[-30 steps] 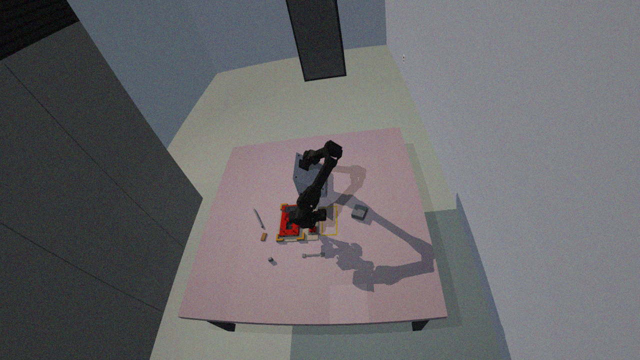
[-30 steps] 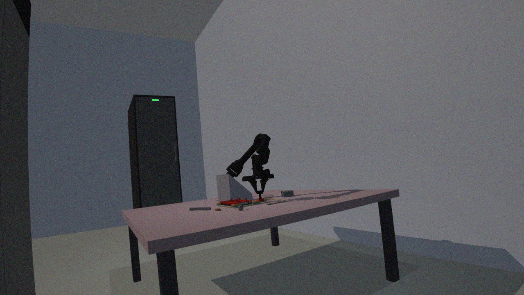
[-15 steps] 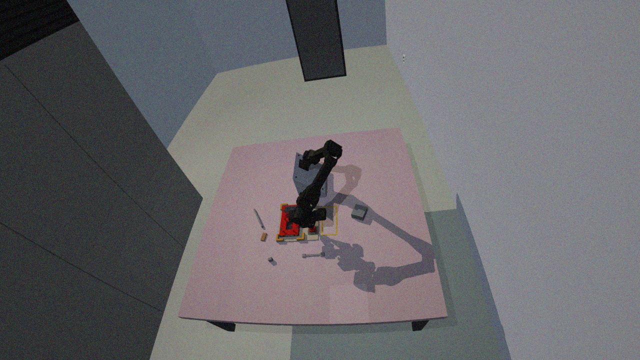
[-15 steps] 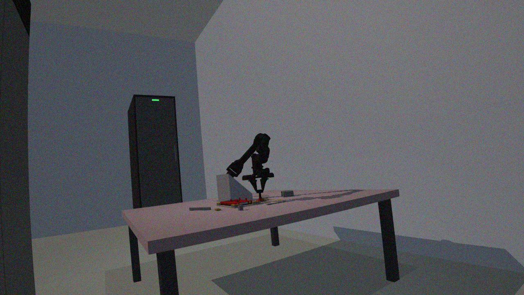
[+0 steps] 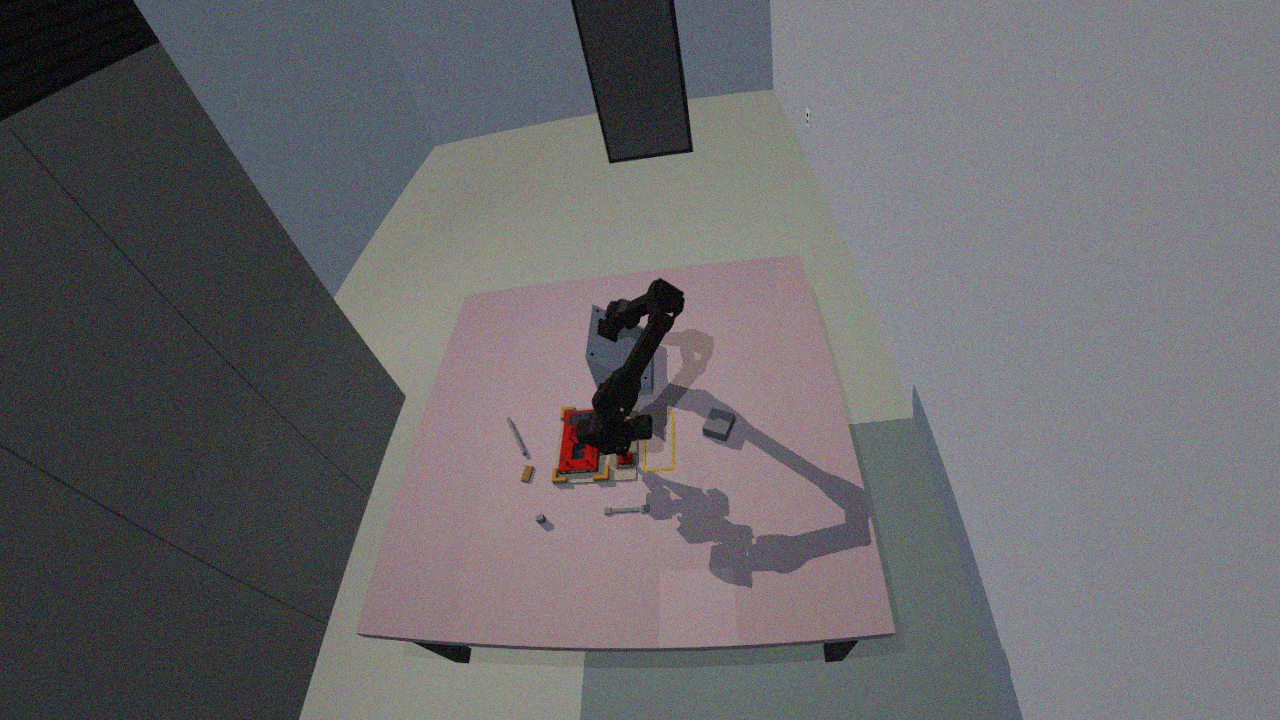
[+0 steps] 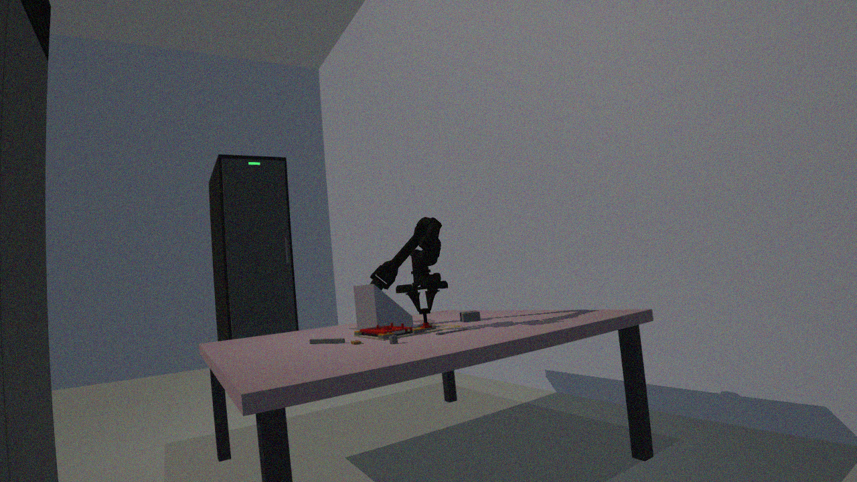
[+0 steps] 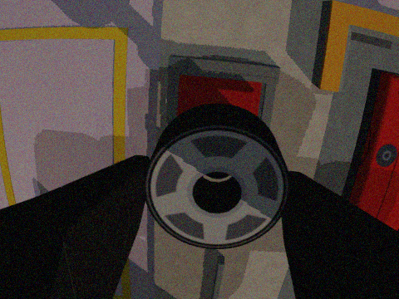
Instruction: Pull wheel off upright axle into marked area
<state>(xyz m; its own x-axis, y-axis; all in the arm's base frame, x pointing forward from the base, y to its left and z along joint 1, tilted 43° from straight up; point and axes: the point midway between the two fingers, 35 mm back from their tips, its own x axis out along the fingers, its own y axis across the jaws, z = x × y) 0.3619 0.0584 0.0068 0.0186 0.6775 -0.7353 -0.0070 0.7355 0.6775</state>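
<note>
My gripper [image 6: 424, 310] [image 7: 216, 178] points down and is shut on the wheel [image 7: 214, 228], a black tyre with a grey spoked hub, gripped by its sides. The dark upright axle [image 6: 424, 319] shows below the fingertips, so the wheel is at or just above its top. I cannot tell whether the axle's tip is clear of the hub hole. The axle's red base [image 5: 624, 460] [image 7: 220, 89] sits in a grey frame on a beige board. The marked area, a yellow outline [image 5: 674, 438] [image 7: 120, 83], lies beside that board. In the top view the arm hides the wheel.
A red plate [image 5: 577, 465] [image 6: 377, 330] with orange corners lies on the other side of the axle. A grey block [image 5: 717, 424] [image 6: 469, 315] stands beyond the marked area. A grey bar-shaped tool [image 5: 626, 510], a grey rod [image 5: 517, 436] and a small brown block [image 5: 527, 473] lie around.
</note>
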